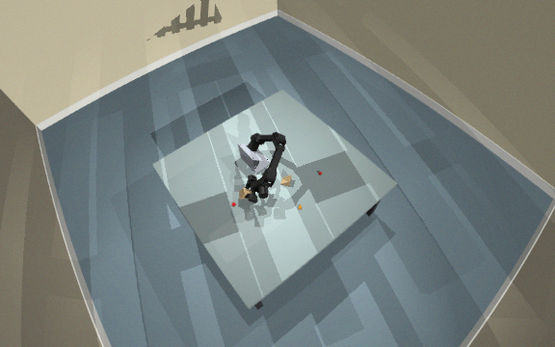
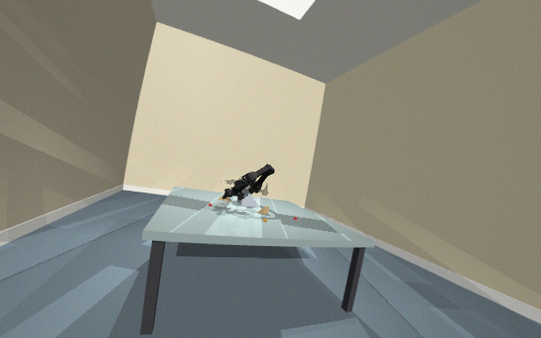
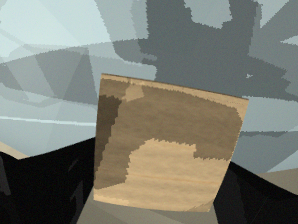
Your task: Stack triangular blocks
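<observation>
Pale tabletop [image 1: 277,260] [image 2: 195,238] standing on dark legs [image 1: 372,209] [image 2: 351,279]; blue-grey floor [image 1: 152,289] [image 2: 252,291] carrying angular light and shade patches; beige walls [image 1: 114,58] [image 2: 233,117] meeting it along whitish skirting [image 1: 162,63] [image 2: 144,189]; bright panel [image 2: 291,7] glowing in grey ceiling [image 2: 233,28]; barred shadow falling across one wall
</observation>
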{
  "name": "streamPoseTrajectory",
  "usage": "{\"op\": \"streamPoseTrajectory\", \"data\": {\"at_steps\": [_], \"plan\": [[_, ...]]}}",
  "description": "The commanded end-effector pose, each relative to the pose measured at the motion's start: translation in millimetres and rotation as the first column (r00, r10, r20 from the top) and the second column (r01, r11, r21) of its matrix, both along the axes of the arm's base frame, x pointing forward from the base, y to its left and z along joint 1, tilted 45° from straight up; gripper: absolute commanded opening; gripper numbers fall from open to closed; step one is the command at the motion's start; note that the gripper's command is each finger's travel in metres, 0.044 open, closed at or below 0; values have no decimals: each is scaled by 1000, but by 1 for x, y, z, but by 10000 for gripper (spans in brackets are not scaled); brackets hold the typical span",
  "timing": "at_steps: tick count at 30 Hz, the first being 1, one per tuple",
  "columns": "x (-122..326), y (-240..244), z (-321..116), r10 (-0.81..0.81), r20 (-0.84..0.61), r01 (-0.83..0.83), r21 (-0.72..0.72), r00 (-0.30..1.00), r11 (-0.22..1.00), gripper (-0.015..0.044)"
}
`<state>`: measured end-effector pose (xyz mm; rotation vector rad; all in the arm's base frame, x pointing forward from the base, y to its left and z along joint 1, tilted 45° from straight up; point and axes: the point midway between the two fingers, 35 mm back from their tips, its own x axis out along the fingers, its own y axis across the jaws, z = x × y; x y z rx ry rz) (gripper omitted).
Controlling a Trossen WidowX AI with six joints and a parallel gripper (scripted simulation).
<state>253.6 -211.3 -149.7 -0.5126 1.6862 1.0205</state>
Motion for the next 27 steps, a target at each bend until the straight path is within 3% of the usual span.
{"op": "streamPoseTrajectory", "data": {"at_steps": [1, 16, 27], "plan": [[-3, -19, 20, 2, 3, -2, -9, 1000, 1000, 0], [-8, -27, 29, -6, 4, 6, -1, 1000, 1000, 0], [-18, -30, 21, -256, 57, 238, 219, 965, 946, 0]]}}
